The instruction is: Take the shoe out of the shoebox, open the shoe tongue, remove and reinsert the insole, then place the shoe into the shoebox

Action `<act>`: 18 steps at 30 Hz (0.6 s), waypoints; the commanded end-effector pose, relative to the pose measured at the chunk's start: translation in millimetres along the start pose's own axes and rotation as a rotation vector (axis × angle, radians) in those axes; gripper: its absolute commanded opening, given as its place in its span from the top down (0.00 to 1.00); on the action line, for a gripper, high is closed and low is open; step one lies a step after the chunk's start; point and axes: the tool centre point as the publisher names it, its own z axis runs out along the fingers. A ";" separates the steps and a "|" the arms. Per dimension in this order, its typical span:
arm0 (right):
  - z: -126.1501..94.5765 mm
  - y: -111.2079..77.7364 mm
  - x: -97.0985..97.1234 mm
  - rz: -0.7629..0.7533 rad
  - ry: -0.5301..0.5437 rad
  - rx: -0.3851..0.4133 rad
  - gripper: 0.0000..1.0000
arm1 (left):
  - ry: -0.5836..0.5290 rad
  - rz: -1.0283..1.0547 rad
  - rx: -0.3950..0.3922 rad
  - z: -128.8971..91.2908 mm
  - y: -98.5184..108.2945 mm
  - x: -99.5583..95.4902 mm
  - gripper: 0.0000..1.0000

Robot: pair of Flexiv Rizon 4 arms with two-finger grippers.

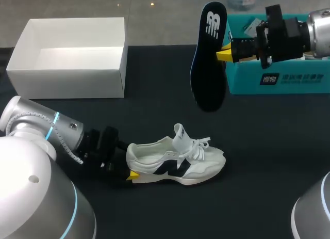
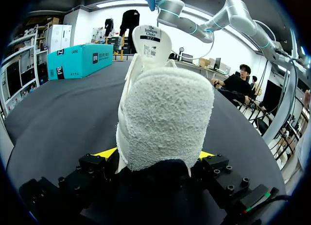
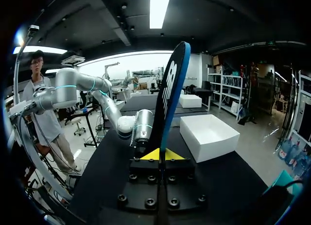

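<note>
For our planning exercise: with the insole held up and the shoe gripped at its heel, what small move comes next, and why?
Probably the right gripper should lower the insole toward the shoe: they are apart, the tongue stands up, and the left gripper holds the heel.

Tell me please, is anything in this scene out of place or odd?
Only the insole: it is out of the shoe, clamped in the right jaws, in the air near the teal box. The shoe stands upright, tongue raised, heel in the left jaws. Nothing looks spilled or damaged.
</note>
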 end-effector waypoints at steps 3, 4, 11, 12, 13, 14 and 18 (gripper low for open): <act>0.5 -2.9 3.4 0.037 0.014 -0.023 1.00 | 0.000 0.000 -0.001 2.9 3.3 -1.3 1.00; -1.0 -2.3 6.7 0.058 0.032 -0.023 1.00 | 0.000 0.000 -0.001 2.9 3.3 -1.3 1.00; -19.0 7.5 29.7 0.145 0.095 0.038 1.00 | 0.000 0.000 -0.001 2.9 3.3 -1.3 1.00; -20.0 7.7 32.7 0.151 0.104 0.032 1.00 | 0.000 0.000 -0.001 2.9 3.3 -1.3 1.00; -20.7 7.9 35.7 0.164 0.109 0.036 1.00 | 0.000 0.000 -0.001 2.9 3.3 -1.3 1.00; -20.9 7.8 38.7 0.176 0.112 0.049 1.00 | 0.000 0.000 -0.001 2.9 3.3 -1.3 1.00; -17.9 11.5 53.9 0.215 0.137 0.058 1.00 | 0.000 0.000 -0.001 2.9 3.3 -1.3 1.00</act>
